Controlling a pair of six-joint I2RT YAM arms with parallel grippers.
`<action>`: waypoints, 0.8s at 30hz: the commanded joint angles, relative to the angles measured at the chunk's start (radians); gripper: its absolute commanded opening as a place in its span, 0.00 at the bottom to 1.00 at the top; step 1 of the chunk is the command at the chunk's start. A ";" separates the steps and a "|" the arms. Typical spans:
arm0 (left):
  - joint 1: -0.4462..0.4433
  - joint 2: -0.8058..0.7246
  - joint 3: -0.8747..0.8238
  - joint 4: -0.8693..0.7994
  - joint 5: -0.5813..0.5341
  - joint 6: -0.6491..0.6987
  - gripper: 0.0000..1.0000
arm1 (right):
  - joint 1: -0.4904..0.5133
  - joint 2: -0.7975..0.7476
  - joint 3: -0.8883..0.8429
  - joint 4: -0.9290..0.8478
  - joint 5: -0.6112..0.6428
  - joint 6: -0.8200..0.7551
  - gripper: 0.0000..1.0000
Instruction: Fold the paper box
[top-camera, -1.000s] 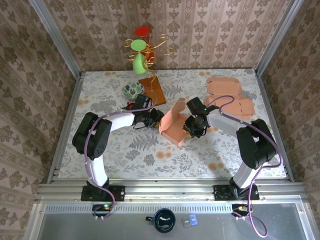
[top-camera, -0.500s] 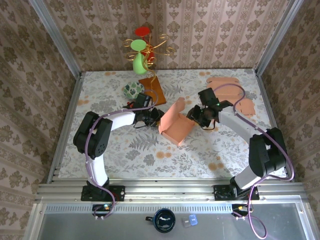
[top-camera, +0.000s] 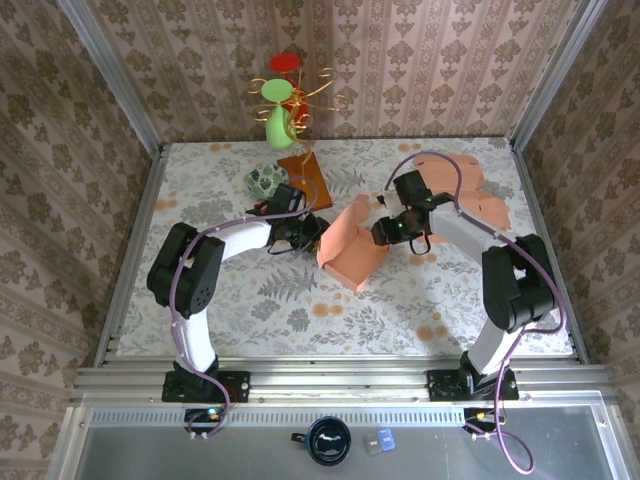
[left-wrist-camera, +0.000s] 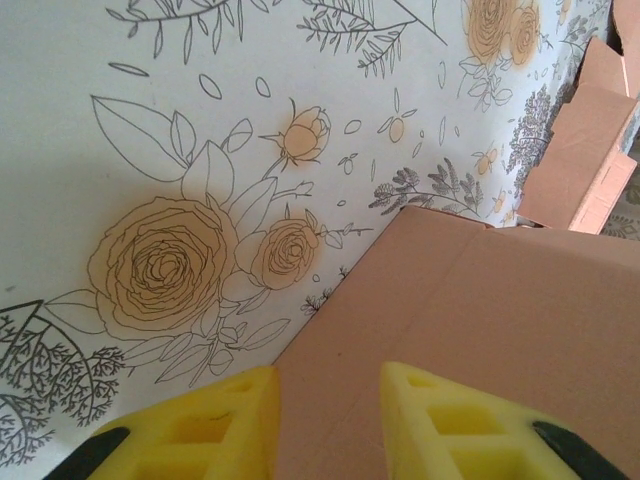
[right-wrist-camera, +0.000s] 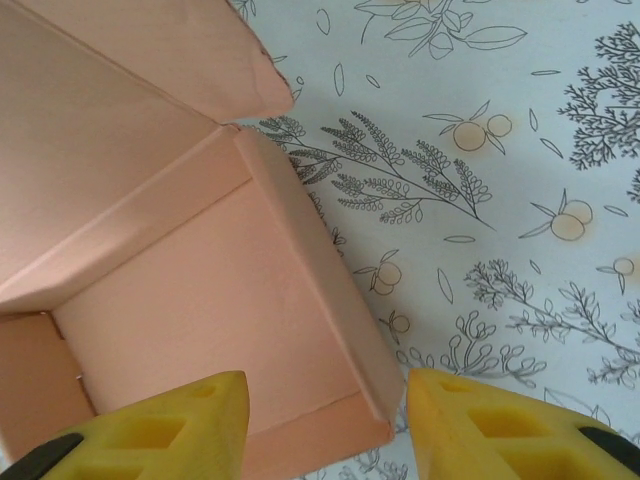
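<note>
paper box (top-camera: 356, 264) mid-table (top-camera: 210, 300), set diagonal to its edges, open side up, lid flap (top-camera: 350, 222) raised on the far side. left gripper (left-wrist-camera: 325, 378) narrow, empty, just outside its raised lid; right gripper (right-wrist-camera: 328, 385) spread wide over the right wall, empty.

the paper box (top-camera: 352, 252) sat near the middle of the table (top-camera: 230, 300), its raised flap toward the far edge. the left gripper (top-camera: 318, 236) lay at the box's left side, with a box panel in front of its parted fingers. the right gripper (top-camera: 385, 232) lay at the box's right side. flat box blanks (top-camera: 470, 195) lay by the far right corner. a board (top-camera: 306, 176) lay near the far edge, left of centre, with a small ball (top-camera: 266, 180) just to its left and a vase (top-camera: 279, 125) behind both. a mug (top-camera: 328, 440) stood off the table, before its near edge.
</note>
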 joint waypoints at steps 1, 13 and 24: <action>-0.005 0.016 0.012 -0.020 0.013 0.022 0.33 | 0.017 0.029 0.058 -0.022 0.035 -0.057 0.48; 0.003 0.012 0.017 -0.038 0.016 0.034 0.33 | 0.042 0.145 0.107 -0.027 0.085 -0.035 0.46; 0.043 -0.023 0.018 -0.093 -0.006 0.076 0.38 | 0.082 0.165 0.113 -0.067 0.257 0.051 0.27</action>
